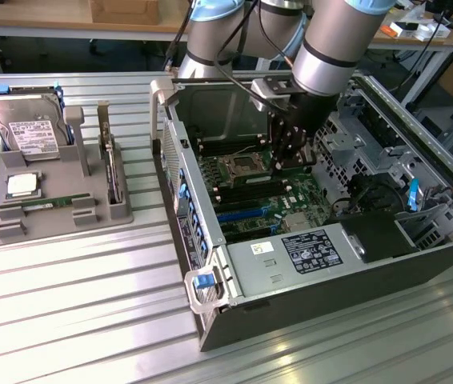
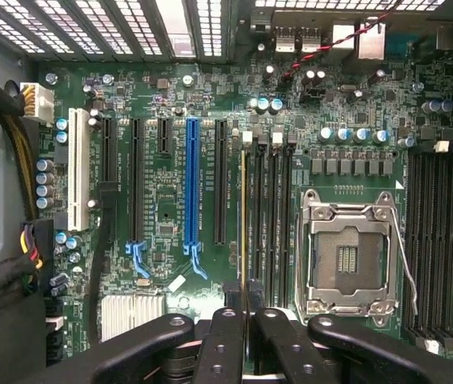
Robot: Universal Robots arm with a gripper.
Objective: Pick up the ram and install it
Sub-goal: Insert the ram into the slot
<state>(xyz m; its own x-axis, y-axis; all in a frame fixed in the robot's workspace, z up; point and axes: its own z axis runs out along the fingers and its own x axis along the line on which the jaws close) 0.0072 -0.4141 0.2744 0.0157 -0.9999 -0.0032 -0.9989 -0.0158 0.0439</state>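
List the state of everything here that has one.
gripper: shut on the ram
ram: on edge along a memory slot
processor socket: empty
computer case: side open
hard drive: standing in the grey tray

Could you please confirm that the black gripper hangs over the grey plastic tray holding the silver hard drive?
No: the exterior view shows the black gripper inside the open dark computer case, over its green motherboard. The silver hard drive does sit in the grey plastic tray.
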